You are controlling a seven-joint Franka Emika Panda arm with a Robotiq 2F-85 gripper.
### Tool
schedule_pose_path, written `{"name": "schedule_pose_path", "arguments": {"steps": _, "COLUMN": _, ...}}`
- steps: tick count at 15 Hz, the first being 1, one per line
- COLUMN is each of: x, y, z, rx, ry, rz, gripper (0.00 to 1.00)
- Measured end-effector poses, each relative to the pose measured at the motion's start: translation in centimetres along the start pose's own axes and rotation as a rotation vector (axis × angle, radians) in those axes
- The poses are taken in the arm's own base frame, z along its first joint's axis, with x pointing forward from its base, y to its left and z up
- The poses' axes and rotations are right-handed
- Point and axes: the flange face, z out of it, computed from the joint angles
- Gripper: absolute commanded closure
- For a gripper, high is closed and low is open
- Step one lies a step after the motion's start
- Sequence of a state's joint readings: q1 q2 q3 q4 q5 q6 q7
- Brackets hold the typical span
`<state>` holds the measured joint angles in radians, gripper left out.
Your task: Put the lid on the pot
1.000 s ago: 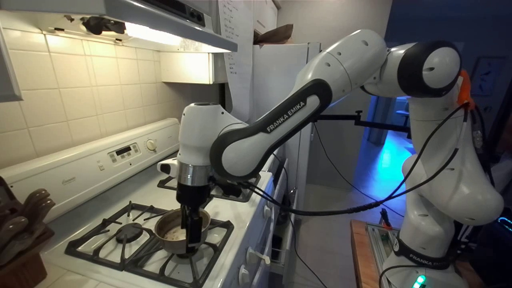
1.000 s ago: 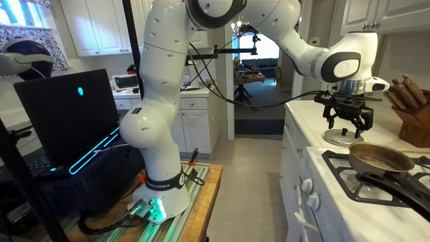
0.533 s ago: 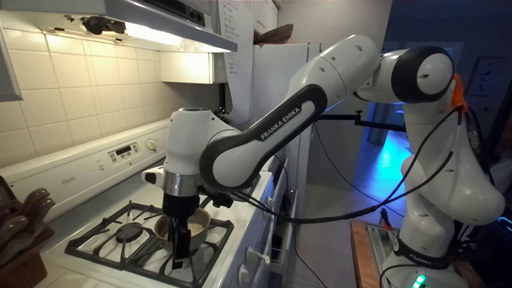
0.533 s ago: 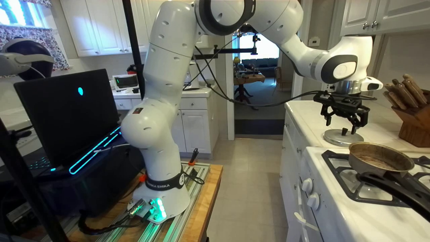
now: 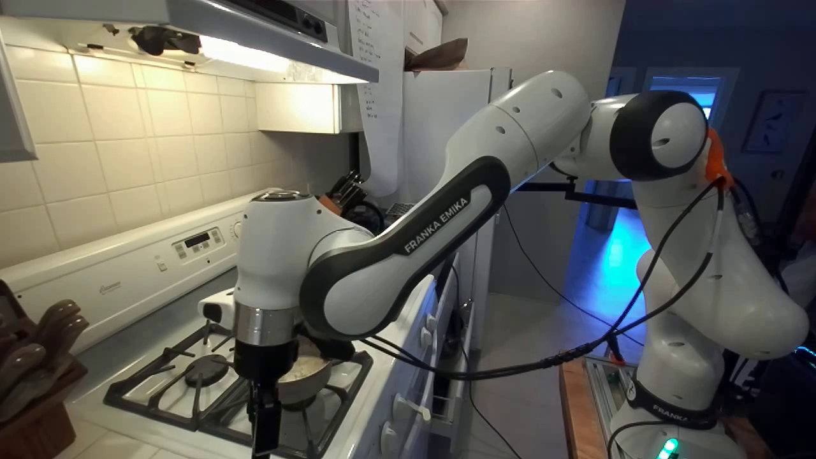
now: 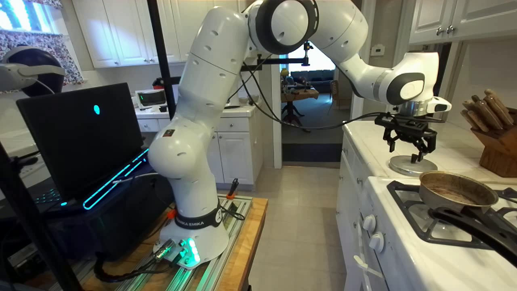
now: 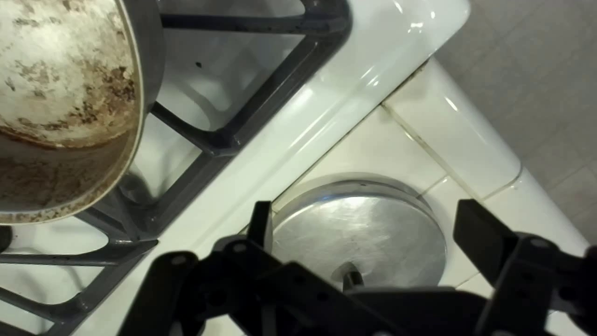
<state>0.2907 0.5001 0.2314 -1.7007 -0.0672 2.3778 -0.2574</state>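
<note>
Altogether, one lid (image 7: 373, 238), one pot (image 6: 456, 192), one arm (image 5: 440, 217) and one gripper (image 6: 406, 153) with two fingers (image 7: 482, 240) can be counted. One knob (image 7: 353, 278) is seen on the lid. In an exterior view, two dials (image 6: 369, 222) are seen on the stove (image 6: 440, 262), and one block of knives (image 6: 501, 153) is seen on the counter (image 6: 462, 159).

The arm is stretched up from its base (image 6: 206, 240), then across, and is bent so that its end is pointed down. The gripper is held just over the lid. Its jaws are spread wide, and in the wrist view the lid's knob is seen between the fingers. The knob is not touched.

The lid is laid flat on the counter, just beside the stove and near the pot, but not touching it. Its knob is pointed up. Since the lid is round, it is as long one way as the other. The pot is set upright on the grate (image 7: 280, 88), with its open top turned up. A black handle (image 6: 476, 230) is seen by the pot, and its long line is pointed to the low right corner in an exterior view. Whether it is joined on cannot be told.
</note>
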Motion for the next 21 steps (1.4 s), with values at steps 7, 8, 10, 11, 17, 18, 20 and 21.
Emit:
{"name": "schedule_pose_path", "arguments": {"steps": 7, "x": 0.4, "y": 0.0, "z": 0.3, "rx": 0.002, "ry": 0.002, "rz": 0.0, "gripper": 0.0}}
{"name": "schedule_pose_path", "arguments": {"steps": 8, "x": 0.3, "y": 0.1, "z": 0.3, "rx": 0.002, "ry": 0.002, "rz": 0.001, "gripper": 0.0}}
{"name": "schedule_pose_path", "arguments": {"steps": 10, "x": 0.3, "y": 0.3, "z": 0.3, "rx": -0.001, "ry": 0.002, "rz": 0.023, "gripper": 0.0}}
{"name": "schedule_pose_path", "arguments": {"steps": 11, "x": 0.3, "y": 0.4, "z": 0.3, "rx": -0.002, "ry": 0.003, "rz": 0.038, "gripper": 0.0}}
{"name": "schedule_pose_path", "arguments": {"steps": 17, "x": 2.2, "y": -0.6, "z": 0.7, "rx": 0.007, "ry": 0.026, "rz": 0.053, "gripper": 0.0}}
{"name": "schedule_pose_path", "arguments": {"steps": 18, "x": 2.6, "y": -1.0, "z": 1.0, "rx": 0.011, "ry": 0.029, "rz": 0.048, "gripper": 0.0}}
{"name": "schedule_pose_path", "arguments": {"steps": 20, "x": 3.5, "y": -1.8, "z": 1.9, "rx": 0.02, "ry": 0.031, "rz": 0.037, "gripper": 0.0}}
{"name": "schedule_pose_path", "arguments": {"steps": 21, "x": 3.9, "y": -2.1, "z": 2.5, "rx": 0.024, "ry": 0.031, "rz": 0.031, "gripper": 0.0}}
